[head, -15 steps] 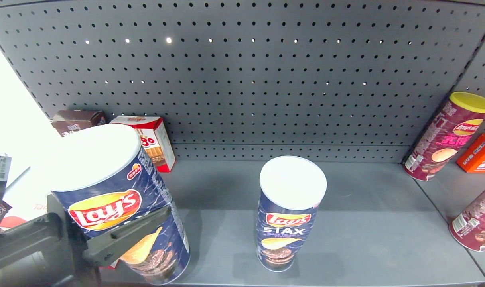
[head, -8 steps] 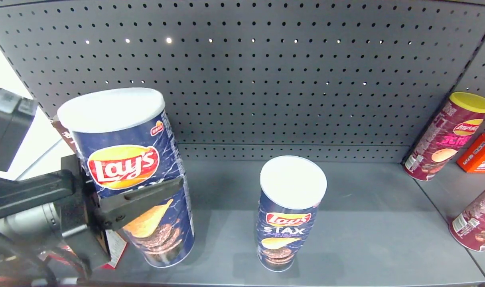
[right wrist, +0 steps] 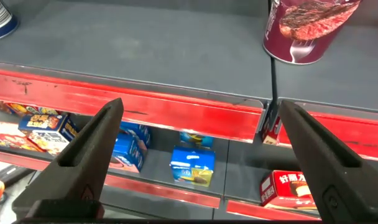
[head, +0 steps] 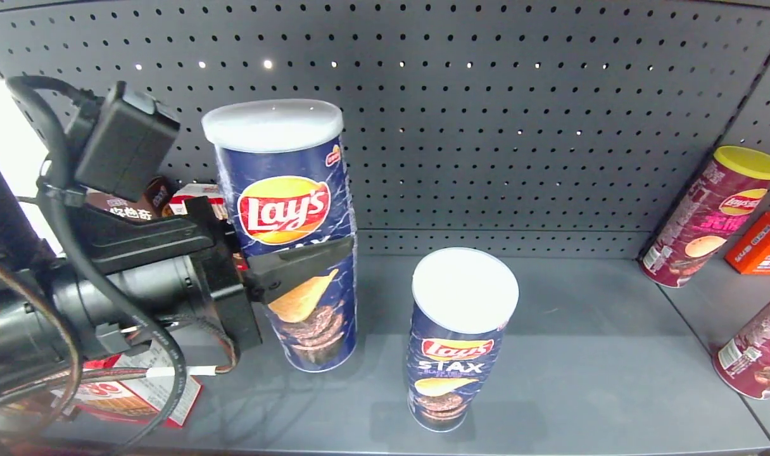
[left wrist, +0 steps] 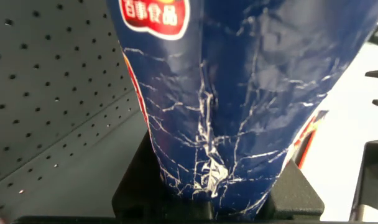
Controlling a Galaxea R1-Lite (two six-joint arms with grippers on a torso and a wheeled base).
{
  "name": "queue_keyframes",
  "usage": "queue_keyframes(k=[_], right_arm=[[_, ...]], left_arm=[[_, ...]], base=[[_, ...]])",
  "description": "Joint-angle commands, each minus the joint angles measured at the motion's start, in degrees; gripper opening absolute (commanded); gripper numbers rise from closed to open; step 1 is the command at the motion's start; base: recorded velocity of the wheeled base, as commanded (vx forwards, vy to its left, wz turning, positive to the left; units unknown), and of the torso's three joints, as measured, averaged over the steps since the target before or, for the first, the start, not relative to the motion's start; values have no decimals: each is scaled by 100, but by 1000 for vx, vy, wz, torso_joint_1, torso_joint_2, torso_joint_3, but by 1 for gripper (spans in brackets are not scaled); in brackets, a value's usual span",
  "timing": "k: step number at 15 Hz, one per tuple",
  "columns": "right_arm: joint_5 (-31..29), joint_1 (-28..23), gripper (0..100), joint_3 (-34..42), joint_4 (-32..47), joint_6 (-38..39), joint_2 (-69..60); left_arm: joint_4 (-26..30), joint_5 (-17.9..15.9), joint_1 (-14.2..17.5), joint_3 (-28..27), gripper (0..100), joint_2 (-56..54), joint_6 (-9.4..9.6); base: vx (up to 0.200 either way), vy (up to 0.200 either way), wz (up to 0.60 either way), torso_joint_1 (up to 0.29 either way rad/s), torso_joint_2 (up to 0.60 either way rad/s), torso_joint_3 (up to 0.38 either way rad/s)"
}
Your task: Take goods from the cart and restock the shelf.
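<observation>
My left gripper [head: 284, 269] is shut on a tall dark blue chip can [head: 287, 240] with a white lid, held upright over the grey shelf [head: 581, 354] at its left-middle. The can's blue wall [left wrist: 239, 112] stands between the black jaws in the left wrist view. A second blue chip can [head: 456, 342] stands on the shelf just to the right and nearer the front edge. My right gripper [right wrist: 201, 162] is open with nothing between its fingers, below and in front of the shelf's red front rail [right wrist: 176, 115].
Maroon chip cans [head: 708, 218] and an orange box [head: 762, 244] sit at the right, past a divider. Red-and-white boxes [head: 192, 193] and a brown box [head: 116, 206] lie behind my left arm. The pegboard back wall [head: 454, 126] closes the shelf. Lower shelves hold blue snack packs [right wrist: 192, 165].
My left arm has carried the blue can up and to the right, from the shelf's front-left edge further in, closer to the standing can. The can now stands more upright.
</observation>
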Motion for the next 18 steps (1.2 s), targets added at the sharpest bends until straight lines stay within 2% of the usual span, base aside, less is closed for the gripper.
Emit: queue_keyframes(k=[1, 5, 6, 8, 10, 14, 18], right_arm=[[1, 2, 100, 0, -2, -2, 22], [1, 2, 100, 0, -2, -2, 22], [1, 2, 100, 0, -2, -2, 22], [1, 2, 100, 0, -2, -2, 22], [1, 2, 100, 0, -2, -2, 22], [1, 2, 100, 0, -2, -2, 22], [1, 2, 100, 0, -2, -2, 22]], left_arm=[[-15, -1, -41, -39, 0, 366, -33], [116, -28, -208, -338, 0, 630, -16], [116, 51, -252, -408, 0, 779, -16], [37, 605, -261, -628, 0, 1148, -24], [-42, 649, -182, -768, 0, 1438, 11], [-982, 649, -94, -962, 0, 2168, 2], [-1263, 658, 152, -1181, 0, 2625, 2]], base=[[0, 0, 0, 0, 0, 0], [0, 0, 0, 0, 0, 0], [0, 0, 0, 0, 0, 0], [0, 0, 0, 0, 0, 0], [0, 0, 0, 0, 0, 0], [0, 0, 0, 0, 0, 0], [0, 0, 0, 0, 0, 0]])
